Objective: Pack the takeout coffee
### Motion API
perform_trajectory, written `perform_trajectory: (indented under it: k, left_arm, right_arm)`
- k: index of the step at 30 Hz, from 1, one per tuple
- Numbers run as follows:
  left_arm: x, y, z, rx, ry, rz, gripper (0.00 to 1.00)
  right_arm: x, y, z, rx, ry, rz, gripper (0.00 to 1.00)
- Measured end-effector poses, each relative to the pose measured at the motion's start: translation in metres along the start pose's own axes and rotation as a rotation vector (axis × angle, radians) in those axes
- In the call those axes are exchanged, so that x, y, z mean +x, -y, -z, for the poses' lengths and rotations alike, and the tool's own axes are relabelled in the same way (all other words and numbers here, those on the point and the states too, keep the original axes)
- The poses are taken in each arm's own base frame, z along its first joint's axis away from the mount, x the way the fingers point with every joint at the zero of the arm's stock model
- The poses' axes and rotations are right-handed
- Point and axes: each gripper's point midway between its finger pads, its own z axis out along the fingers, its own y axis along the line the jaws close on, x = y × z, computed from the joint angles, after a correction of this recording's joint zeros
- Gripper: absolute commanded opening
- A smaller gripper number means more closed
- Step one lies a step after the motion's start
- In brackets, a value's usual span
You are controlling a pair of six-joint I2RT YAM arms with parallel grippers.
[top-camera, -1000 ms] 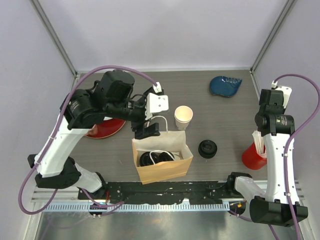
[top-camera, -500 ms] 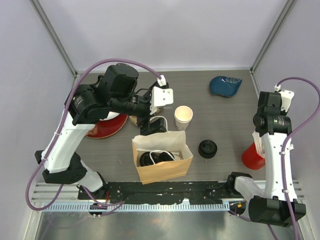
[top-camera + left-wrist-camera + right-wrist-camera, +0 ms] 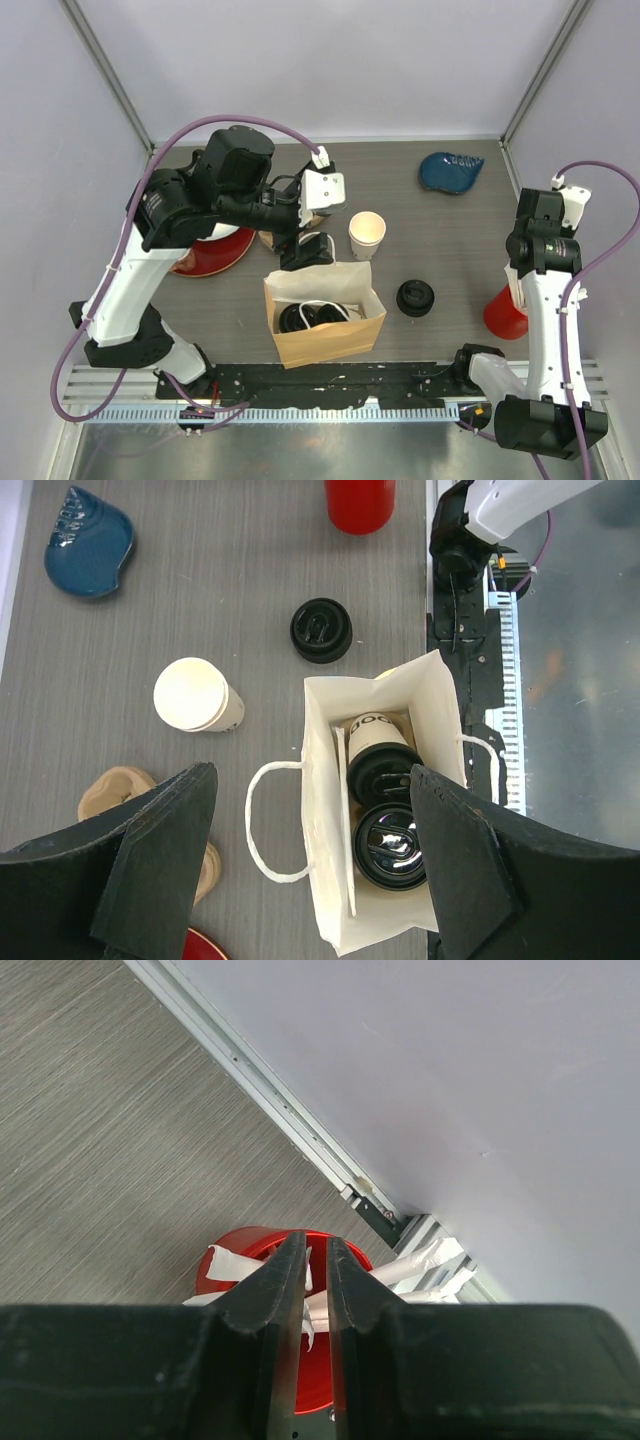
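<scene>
Two lidded paper cups (image 3: 380, 755) sit in paper bag (image 3: 322, 860): light, crushable, so we'd grip mid-wall. L hand (image 3: 312, 780) wide open, empty; R hand (image 3: 315, 1245) barely parted, empty.

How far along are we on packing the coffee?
Done: both lidded cups are inside the paper bag. In hand: nothing; left fingers open above the bag, right fingers barely parted over the red cup. Left: possibly nothing; an unlidded cup stands outside.

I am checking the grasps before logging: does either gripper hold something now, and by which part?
Nothing is held. The left gripper stands wide open above the paper bag; the right gripper, jaws barely apart, has nothing between them.
</scene>
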Motion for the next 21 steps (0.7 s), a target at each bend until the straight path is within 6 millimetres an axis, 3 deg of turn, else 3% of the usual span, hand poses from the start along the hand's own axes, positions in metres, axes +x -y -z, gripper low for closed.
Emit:
perform_trajectory:
  k: [3,6,13,17,21]
  left_arm:
    - [0.0,0.0,0.0,0.0,0.0,-0.001,0.82]
    - [0.0,0.0,0.0,0.0,0.0,-0.001,0.82]
    - [0.0,0.0,0.0,-0.001,0.0,-0.005,0.82]
    - [-0.001,0.0,0.001,-0.002,0.002,-0.006,0.82]
    - [-0.005,0.0,0.004,-0.008,0.017,-0.013,0.82]
  right_arm:
    - [0.0,0.001,0.0,0.002,-0.001,-0.001,0.2]
    - [0.0,0.001,0.0,0.002,-0.002,-0.002,0.31]
    - [-0.008,0.001,0.012,-0.04,-0.002,-0.037,0.43]
    - [-0.014,0.004,0.022,-0.062,0.005,-0.068,0.44]
    - [-0.007,0.002,0.027,-0.091,-0.031,-0.061,0.46]
